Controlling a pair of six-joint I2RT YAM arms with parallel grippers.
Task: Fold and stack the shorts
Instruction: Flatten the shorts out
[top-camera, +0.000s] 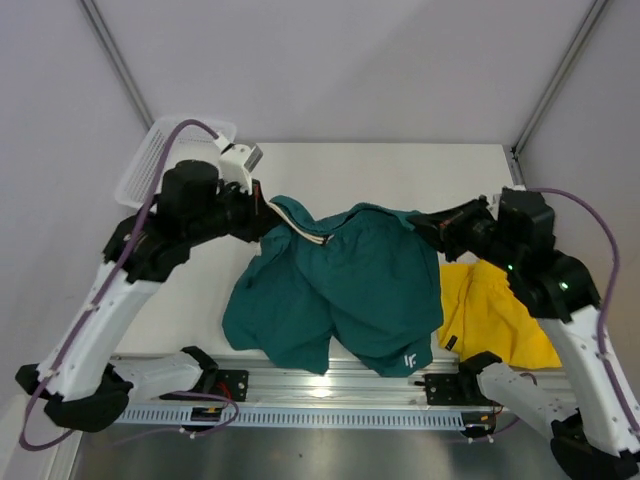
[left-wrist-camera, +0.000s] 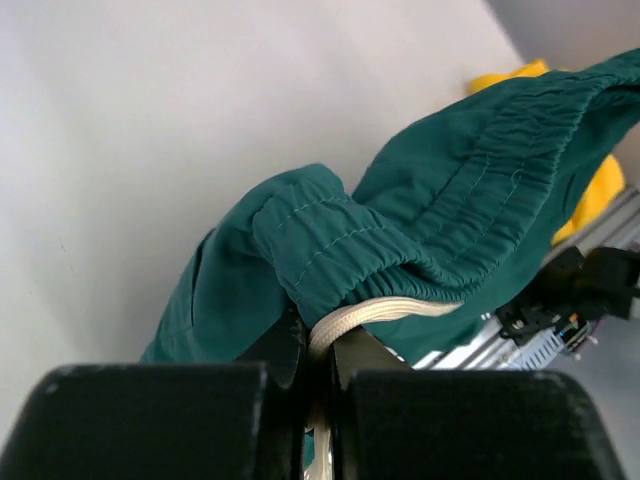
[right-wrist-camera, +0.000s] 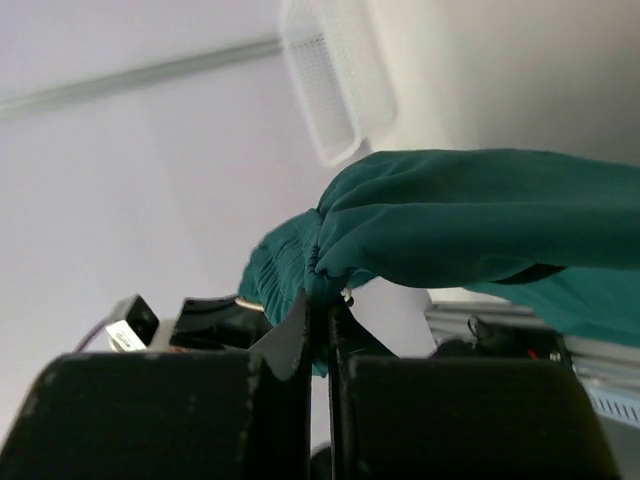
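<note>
The dark teal shorts (top-camera: 340, 290) hang at the centre of the top view, waistband stretched between the arms and legs draping toward the near edge of the surface (top-camera: 420, 170); the yellow shorts (top-camera: 495, 315) lie at lower right, partly beneath them. A clean fold likely needs both ends level and taut, with the legs laid flat first. The left gripper (left-wrist-camera: 318, 350) is clenched on the waistband and pale drawstring (left-wrist-camera: 380, 312), and the right gripper (right-wrist-camera: 318, 305) is pinched tight on the opposite end.

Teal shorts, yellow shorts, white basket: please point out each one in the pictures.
teal shorts (top-camera: 350, 290), top external view, middle of the fabric.
yellow shorts (top-camera: 495, 315), top external view, its uncovered leg part.
white basket (top-camera: 138, 172), top external view, its mesh wall.
</note>
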